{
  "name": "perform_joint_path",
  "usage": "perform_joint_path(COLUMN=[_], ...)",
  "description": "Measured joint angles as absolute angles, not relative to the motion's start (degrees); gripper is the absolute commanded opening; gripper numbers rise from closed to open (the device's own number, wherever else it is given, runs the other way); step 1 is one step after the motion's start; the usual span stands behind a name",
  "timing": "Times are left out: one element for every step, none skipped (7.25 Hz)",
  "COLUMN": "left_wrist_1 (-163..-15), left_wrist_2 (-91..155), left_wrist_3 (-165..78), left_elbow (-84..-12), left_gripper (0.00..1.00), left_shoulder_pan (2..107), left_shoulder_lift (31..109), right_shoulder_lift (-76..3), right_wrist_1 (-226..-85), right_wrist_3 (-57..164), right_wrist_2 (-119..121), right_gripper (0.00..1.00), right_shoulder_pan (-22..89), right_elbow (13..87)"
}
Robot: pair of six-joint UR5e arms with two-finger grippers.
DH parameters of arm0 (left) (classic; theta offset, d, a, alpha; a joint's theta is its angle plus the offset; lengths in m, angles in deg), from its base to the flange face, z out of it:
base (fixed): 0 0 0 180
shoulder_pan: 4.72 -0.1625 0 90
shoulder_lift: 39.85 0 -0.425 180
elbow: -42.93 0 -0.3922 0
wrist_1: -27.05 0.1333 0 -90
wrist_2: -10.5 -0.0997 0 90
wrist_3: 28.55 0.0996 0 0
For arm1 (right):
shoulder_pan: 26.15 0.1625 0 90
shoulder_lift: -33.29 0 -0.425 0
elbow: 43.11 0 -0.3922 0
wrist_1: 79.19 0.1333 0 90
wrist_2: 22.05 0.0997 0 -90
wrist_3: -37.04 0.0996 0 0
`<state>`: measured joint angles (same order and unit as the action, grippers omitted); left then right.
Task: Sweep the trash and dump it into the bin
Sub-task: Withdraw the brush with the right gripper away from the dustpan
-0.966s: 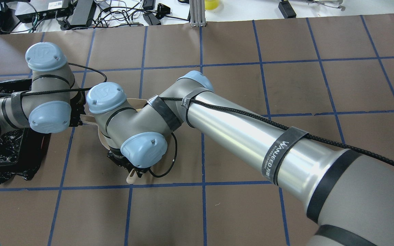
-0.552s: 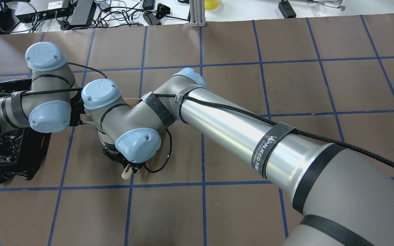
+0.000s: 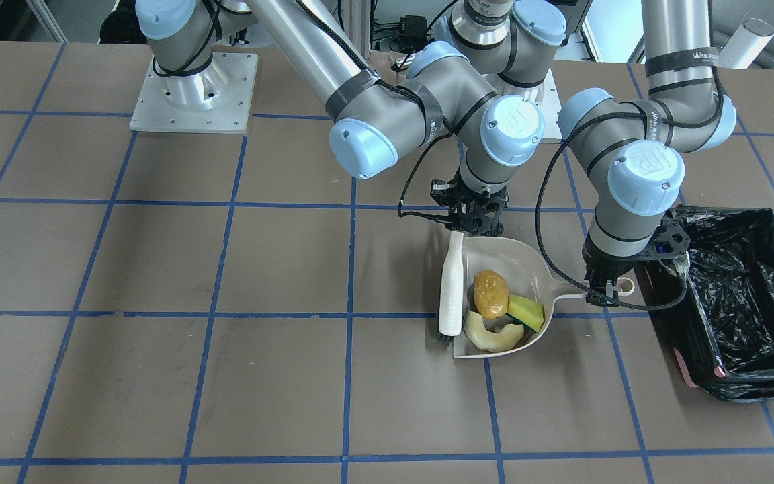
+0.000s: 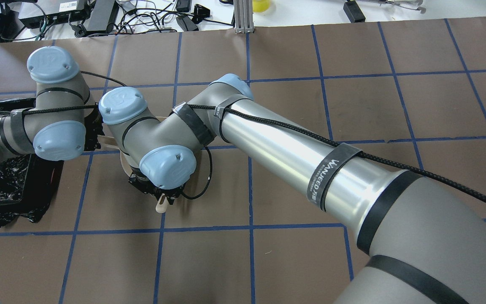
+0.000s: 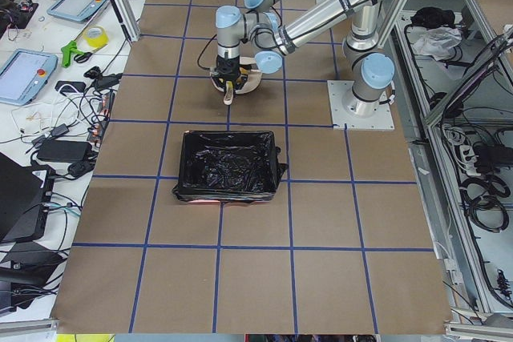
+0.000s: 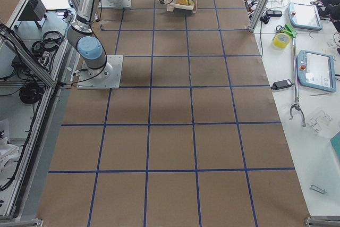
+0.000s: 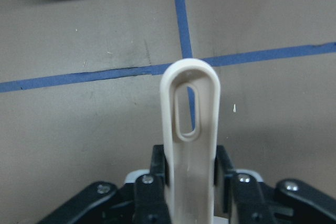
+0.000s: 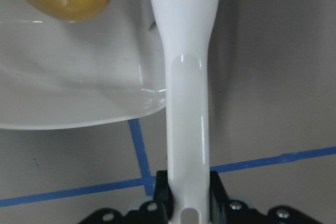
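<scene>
The trash [image 3: 494, 310] — a golden-brown lump [image 3: 490, 292], a cream slice [image 3: 492, 335] and a yellow-and-green sponge piece [image 3: 527, 312] — lies clustered inside the beige dustpan [image 3: 514, 259], towards its open lip. A white brush [image 3: 451, 286] lies along the dustpan's side opposite its handle, gripped tight in the right gripper's [image 3: 471, 216] jaws. The left gripper [image 3: 605, 289] is clamped on the dustpan's handle — the bin [image 3: 669, 323] stands just beyond that handle.
</scene>
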<state>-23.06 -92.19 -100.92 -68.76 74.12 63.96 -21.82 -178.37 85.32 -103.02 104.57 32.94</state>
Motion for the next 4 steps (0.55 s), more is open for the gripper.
perform_joint_path(left_wrist_1=[-23.09,-23.2,-23.43,-23.82], left_wrist_2=[-91.25,-89.85,-88.56,-86.62], left_wrist_3=[-100.92,-100.95,-100.96,-101.04], left_elbow=[-68.69,-68.58,-68.22,-67.33], left_gripper=[0.0,0.0,0.0,0.0], left_shoulder_pan=[74.12,74.1,74.07,73.9], left_shoulder_lift=[63.79,63.54,63.33,63.16], right_shoulder_lift=[-24.01,-26.34,-28.96,-31.54], right_wrist_1=[-174.96,-171.72,-168.65,-166.41], right_wrist_3=[82.02,77.92,72.74,67.4], right_wrist_2=[-103.86,-104.93,-106.6,-107.73], right_gripper=[0.0,0.0,0.0,0.0], right_shoulder_pan=[102.53,99.72,95.99,91.87], right_elbow=[33.25,33.82,34.96,36.52])
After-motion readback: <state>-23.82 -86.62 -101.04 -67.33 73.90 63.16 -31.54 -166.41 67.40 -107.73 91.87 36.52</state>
